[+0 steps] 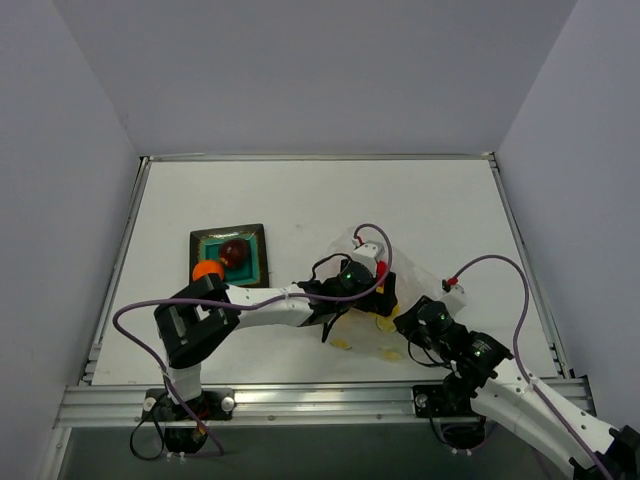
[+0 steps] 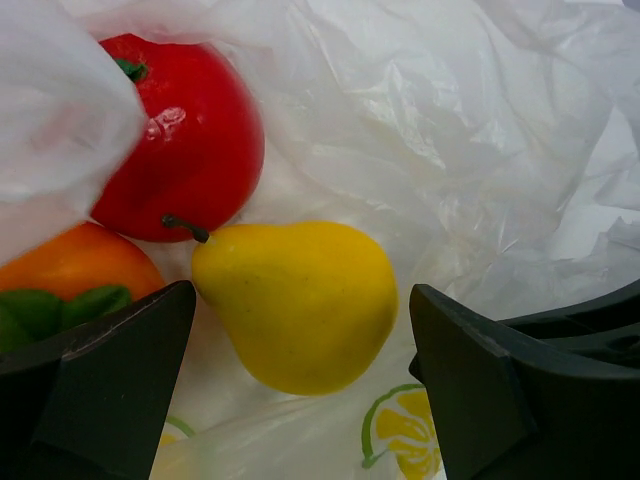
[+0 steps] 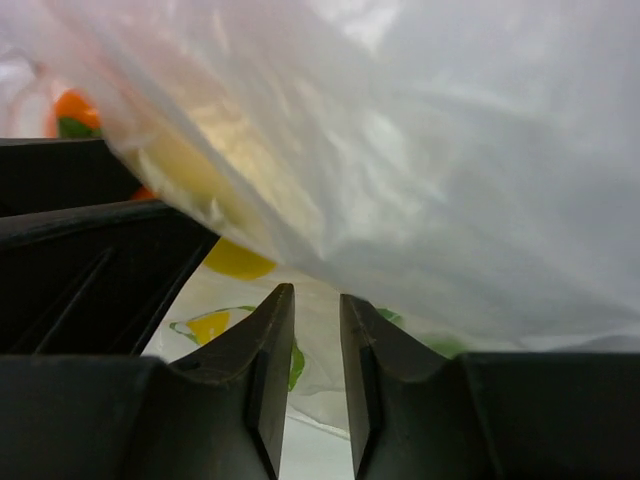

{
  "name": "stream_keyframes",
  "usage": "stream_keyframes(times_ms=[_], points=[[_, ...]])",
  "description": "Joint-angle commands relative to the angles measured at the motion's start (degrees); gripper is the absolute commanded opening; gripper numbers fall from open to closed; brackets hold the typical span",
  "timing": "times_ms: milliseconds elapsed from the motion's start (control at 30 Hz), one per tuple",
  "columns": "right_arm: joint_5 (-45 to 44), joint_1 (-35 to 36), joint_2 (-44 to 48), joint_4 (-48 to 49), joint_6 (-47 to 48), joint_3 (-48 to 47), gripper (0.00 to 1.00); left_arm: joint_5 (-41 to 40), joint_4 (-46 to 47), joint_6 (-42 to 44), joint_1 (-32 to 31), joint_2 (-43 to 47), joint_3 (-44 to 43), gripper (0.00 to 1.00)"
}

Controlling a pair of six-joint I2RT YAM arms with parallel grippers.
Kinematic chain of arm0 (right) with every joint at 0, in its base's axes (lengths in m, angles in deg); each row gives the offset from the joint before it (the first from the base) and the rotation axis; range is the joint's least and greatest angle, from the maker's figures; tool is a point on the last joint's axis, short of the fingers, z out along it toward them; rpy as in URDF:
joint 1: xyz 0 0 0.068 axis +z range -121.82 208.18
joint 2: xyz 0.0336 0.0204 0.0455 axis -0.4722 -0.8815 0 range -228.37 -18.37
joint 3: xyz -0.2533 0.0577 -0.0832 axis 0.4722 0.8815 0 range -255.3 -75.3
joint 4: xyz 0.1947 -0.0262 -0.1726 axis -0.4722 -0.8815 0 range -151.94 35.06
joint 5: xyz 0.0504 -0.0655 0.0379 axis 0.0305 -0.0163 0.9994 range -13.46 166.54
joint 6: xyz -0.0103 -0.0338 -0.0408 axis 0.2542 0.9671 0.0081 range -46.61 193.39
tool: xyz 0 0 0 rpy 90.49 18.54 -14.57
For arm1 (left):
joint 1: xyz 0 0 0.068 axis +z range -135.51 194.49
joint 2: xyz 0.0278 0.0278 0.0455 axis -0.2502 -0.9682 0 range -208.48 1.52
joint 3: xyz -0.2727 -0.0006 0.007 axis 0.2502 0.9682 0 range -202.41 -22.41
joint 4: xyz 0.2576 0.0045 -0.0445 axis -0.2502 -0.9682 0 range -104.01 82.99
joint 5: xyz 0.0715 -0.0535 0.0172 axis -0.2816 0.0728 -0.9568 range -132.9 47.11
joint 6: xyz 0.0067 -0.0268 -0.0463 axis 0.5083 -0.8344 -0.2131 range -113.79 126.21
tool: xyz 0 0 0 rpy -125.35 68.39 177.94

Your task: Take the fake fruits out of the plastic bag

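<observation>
The clear plastic bag (image 1: 365,335) with lemon-slice prints lies crumpled at the table's centre right. My left gripper (image 1: 378,288) reaches into it. In the left wrist view the gripper (image 2: 302,300) is open, with a yellow pear (image 2: 300,300) between its jaws but untouched. A red apple (image 2: 190,140) and an orange fruit with green leaves (image 2: 70,270) lie beside the pear. My right gripper (image 1: 408,322) is at the bag's right edge. In the right wrist view its gripper (image 3: 315,295) is nearly closed and empty below the bag's raised upper film (image 3: 420,170).
A teal square plate (image 1: 255,237) stands left of the bag, with a dark red fruit (image 1: 235,250) on it and an orange fruit (image 1: 208,270) at its front left corner. Purple cables loop over both arms. Raised rails edge the table.
</observation>
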Motion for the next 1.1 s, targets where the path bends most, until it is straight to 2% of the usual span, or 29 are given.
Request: stream_keyframes(times_ms=[0,133,300,367,400,433,567,767,933,1067], points=[[-5.76,2.48,-4.38,1.33,-2.63,-0.24,0.23,-0.04,-4.08,-1.98,0.34,0.30,-2.06,0.87],[-7.96,7.74,-9.31,7.92,-4.38,0.03,0.27,-0.66,-4.96,-2.33,0.25,-2.24,-3.90,0.87],[-13.23,13.73,-13.80,9.17,-7.19,-1.03,0.28,0.22,-1.54,-3.56,0.69,-5.59,-4.70,0.85],[-14.38,15.31,-13.72,9.17,-7.90,-0.77,0.28,0.04,1.01,-4.35,1.13,-5.86,-4.00,0.78],[-14.46,15.58,-13.02,9.17,-8.42,-0.51,0.28,0.13,1.80,-4.35,1.31,-5.77,-3.82,0.71],[-14.47,15.67,-12.49,9.17,-8.69,0.28,0.28,0.04,2.59,-4.44,1.31,-5.34,-3.64,0.60],[-14.11,15.67,-9.59,9.08,-9.22,2.39,0.27,-0.05,3.47,-3.30,1.31,-1.74,-2.15,0.43],[-15.69,15.67,-8.79,9.17,-9.05,1.87,0.26,0.74,0.49,0.03,1.40,9.07,-2.23,0.42],[-17.36,15.67,-12.31,9.08,-7.99,-0.32,0.25,8.20,-4.70,1.45,3.41,17.16,-6.27,0.42],[-18.42,15.67,-12.58,9.08,-7.55,-0.59,0.24,13.57,-7.07,1.27,6.49,23.57,-5.67,0.42]])
